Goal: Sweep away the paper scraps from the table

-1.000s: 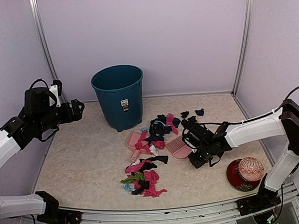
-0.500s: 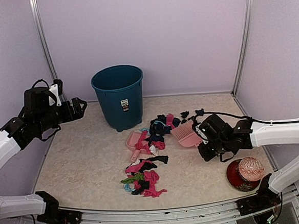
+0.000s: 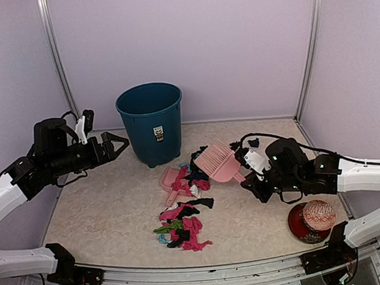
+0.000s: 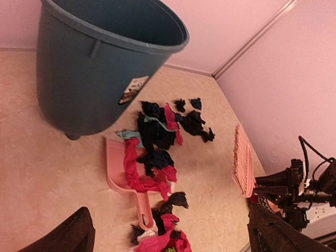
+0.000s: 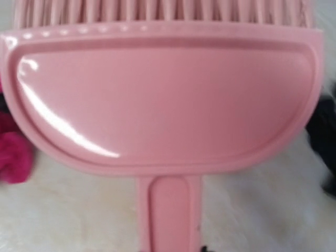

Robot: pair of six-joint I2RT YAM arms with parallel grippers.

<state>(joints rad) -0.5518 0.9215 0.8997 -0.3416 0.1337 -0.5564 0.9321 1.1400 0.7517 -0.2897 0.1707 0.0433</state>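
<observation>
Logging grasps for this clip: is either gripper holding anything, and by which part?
The right gripper holds the pink brush by its handle, bristle head lifted. The left gripper is open and empty.

Counting one round teal plastic bin (image 3: 151,122), one pale pink plastic brush (image 3: 217,161), one pale pink plastic dustpan (image 3: 171,181), one red patterned ball (image 3: 319,213), one dark red dish (image 3: 296,222) under it. The wrinkly paper scraps (image 3: 191,228) are lying in two main heaps (too tangled for an exact count, clearly over a dozen), with at least two black strays (image 3: 253,142) sitting apart.
</observation>
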